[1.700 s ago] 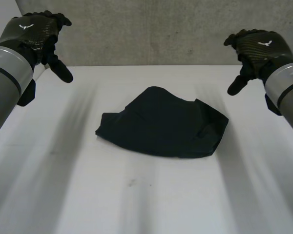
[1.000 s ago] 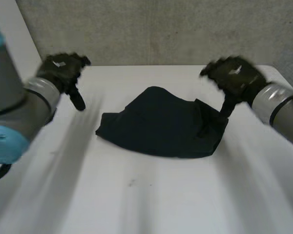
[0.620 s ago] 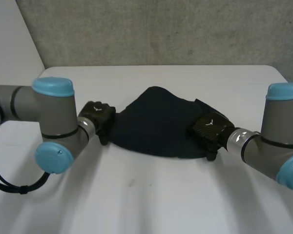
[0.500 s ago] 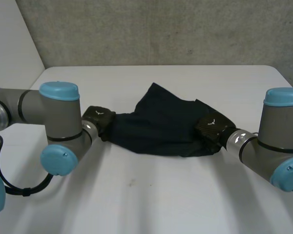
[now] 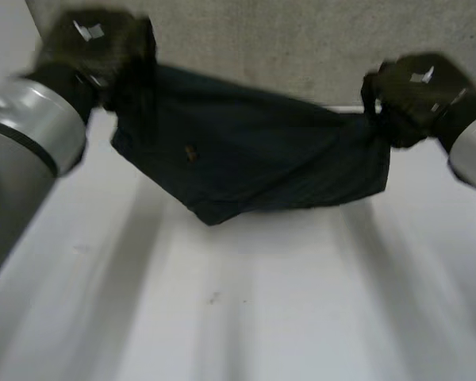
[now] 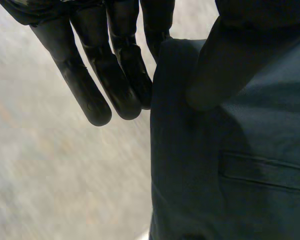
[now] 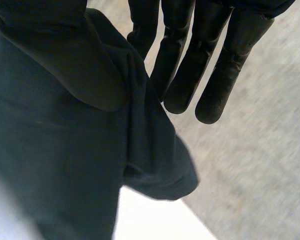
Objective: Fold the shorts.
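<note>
- The shorts (image 5: pixel 254 155) are up in the air, stretched wide above the white table (image 5: pixel 262 317)!
- The left hand (image 5: pixel 91 48) pinches one top corner of the shorts, thumb pressing the cloth against straight fingers (image 6: pixel 115 75).
- The right hand (image 5: pixel 416 87) clamps the opposite top corner (thumb on the cloth, same pinch).
- The shorts' lower edge sags between the two hands.
</note>
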